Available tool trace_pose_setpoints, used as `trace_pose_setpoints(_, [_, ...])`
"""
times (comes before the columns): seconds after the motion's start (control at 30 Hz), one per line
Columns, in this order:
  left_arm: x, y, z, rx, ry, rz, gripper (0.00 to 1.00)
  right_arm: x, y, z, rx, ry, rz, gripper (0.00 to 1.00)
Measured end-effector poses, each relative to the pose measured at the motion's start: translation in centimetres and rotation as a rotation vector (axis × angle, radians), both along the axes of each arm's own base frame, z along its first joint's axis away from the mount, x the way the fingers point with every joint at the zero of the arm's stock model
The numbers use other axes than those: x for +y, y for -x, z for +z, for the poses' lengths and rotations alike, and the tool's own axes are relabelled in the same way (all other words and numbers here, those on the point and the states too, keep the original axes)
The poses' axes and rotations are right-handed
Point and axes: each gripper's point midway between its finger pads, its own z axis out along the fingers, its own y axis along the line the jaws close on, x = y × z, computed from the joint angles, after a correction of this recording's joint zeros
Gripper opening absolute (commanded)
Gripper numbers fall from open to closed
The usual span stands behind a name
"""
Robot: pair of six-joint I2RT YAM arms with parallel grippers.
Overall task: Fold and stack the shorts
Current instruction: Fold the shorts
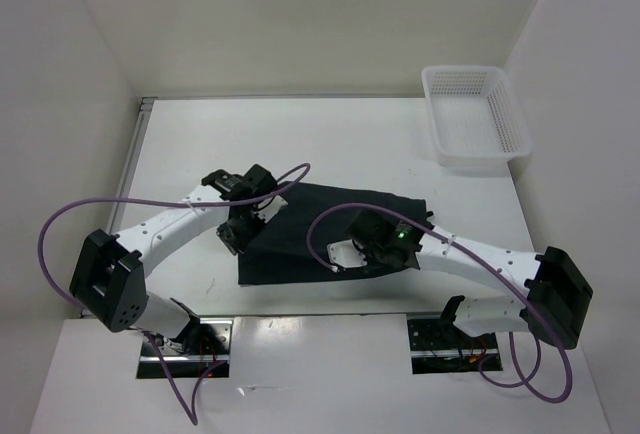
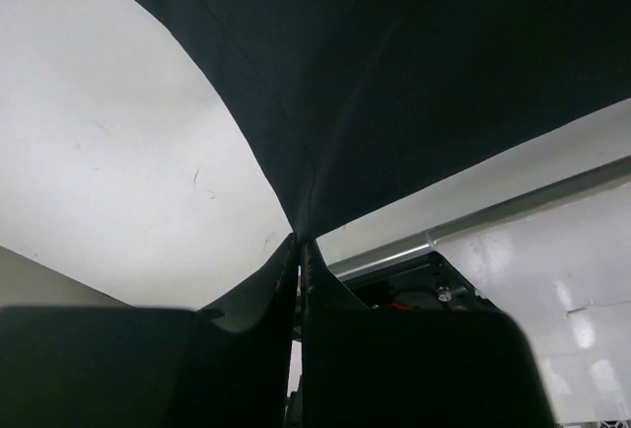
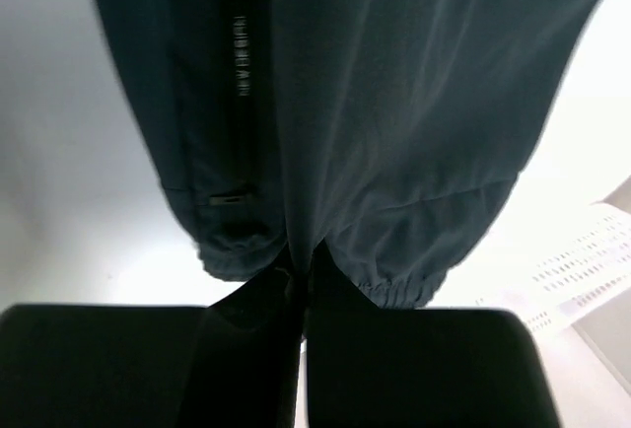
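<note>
Your two arms are working the black shorts (image 1: 330, 229) at the centre of the overhead frame, where the dark cloth is lying spread on the white table (image 1: 300, 139) between them. Your left gripper (image 1: 238, 234) is bearing down at the cloth's left edge. In its wrist view the fingers (image 2: 281, 280) are pressing together at lower centre, with no gap showing, and a corner of the fabric is running straight down into them, so that gripper is pinching the shorts. Your right gripper (image 1: 345, 254) is sitting over the right part of the cloth. In its wrist view the jaws are also closing tight at lower centre, gripping the fabric just beside a gathered, elasticated edge. A small pale mark (image 3: 240, 53) is showing in the upper left of that frame, on a dark vertical strip of the garment. The white mesh basket (image 1: 475, 114) is standing well apart, at the upper right of the overhead frame.
</note>
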Motion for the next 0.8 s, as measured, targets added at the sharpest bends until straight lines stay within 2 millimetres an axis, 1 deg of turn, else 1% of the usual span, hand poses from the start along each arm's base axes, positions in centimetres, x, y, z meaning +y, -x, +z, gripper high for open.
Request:
trace_pose_setpoints(0.03, [0.0, 0.2, 0.0, 0.007, 0.001, -0.001, 0.07, -0.1, 0.2, -0.2, 0.009, 0.005, 0.004, 0.00])
trace_pose_setpoints(0.1, [0.1, 0.3, 0.0, 0.014, -0.001, -0.001, 0.10, -0.3, 0.6, -0.7, 0.024, 0.016, 0.010, 0.01])
trace_pose_setpoints(0.13, [0.0, 0.4, 0.0, 0.017, -0.001, -0.004, 0.12, -0.5, 0.8, -0.8, 0.030, 0.021, 0.011, 0.07])
trace_pose_setpoints(0.17, [0.0, 0.5, 0.0, 0.019, -0.001, -0.006, 0.14, -0.6, 0.8, -1.0, 0.033, 0.025, 0.011, 0.08])
trace_pose_setpoints(0.2, [-0.1, 0.6, 0.0, 0.023, 0.001, -0.010, 0.14, -0.6, 0.9, -1.0, 0.035, 0.028, 0.011, 0.10])
trace_pose_setpoints(0.23, [-0.2, 0.7, -0.1, 0.026, 0.002, -0.016, 0.17, -0.6, 1.0, -1.1, 0.037, 0.028, 0.012, 0.20])
trace_pose_setpoints(0.27, [-0.4, 0.9, -0.1, 0.032, 0.003, -0.022, 0.23, -0.6, 1.1, -1.2, 0.041, 0.025, 0.012, 0.27])
trace_pose_setpoints(0.3, [-0.5, 1.1, -0.2, 0.040, 0.005, -0.029, 0.27, -0.5, 1.2, -1.2, 0.045, 0.022, 0.014, 0.36])
trace_pose_setpoints(0.33, [-0.6, 1.4, -0.3, 0.051, 0.006, -0.036, 0.28, -0.3, 1.3, -1.2, 0.048, 0.018, 0.018, 0.51])
trace_pose_setpoints(0.4, [-0.7, 2.0, -0.6, 0.079, 0.005, -0.045, 0.31, 0.0, 1.7, -1.4, 0.061, 0.007, 0.022, 0.54])
trace_pose_setpoints(0.43, [-0.7, 2.3, -0.7, 0.093, 0.004, -0.048, 0.33, 0.1, 1.9, -1.5, 0.071, 0.002, 0.026, 0.54])
trace_pose_setpoints(0.53, [-0.2, 3.4, -1.1, 0.135, -0.013, -0.048, 0.33, 0.3, 2.6, -1.6, 0.107, -0.015, 0.016, 0.54])
trace_pose_setpoints(0.6, [0.3, 4.0, -1.3, 0.157, -0.031, -0.047, 0.33, 0.6, 3.1, -1.3, 0.135, -0.036, 0.004, 0.54])
trace_pose_setpoints(0.67, [0.7, 4.2, -1.3, 0.162, -0.049, -0.046, 0.33, 1.4, 3.3, -0.5, 0.155, -0.081, -0.013, 0.53])
trace_pose_setpoints(0.7, [0.8, 4.0, -1.3, 0.152, -0.053, -0.046, 0.33, 2.0, 3.3, 0.2, 0.160, -0.117, -0.029, 0.50])
trace_pose_setpoints(0.77, [0.6, 3.2, -1.3, 0.123, -0.047, -0.039, 0.33, 3.1, 2.8, 1.7, 0.164, -0.202, -0.067, 0.46])
trace_pose_setpoints(0.8, [0.4, 2.7, -1.3, 0.111, -0.043, -0.036, 0.33, 3.4, 2.3, 2.4, 0.157, -0.243, -0.099, 0.43])
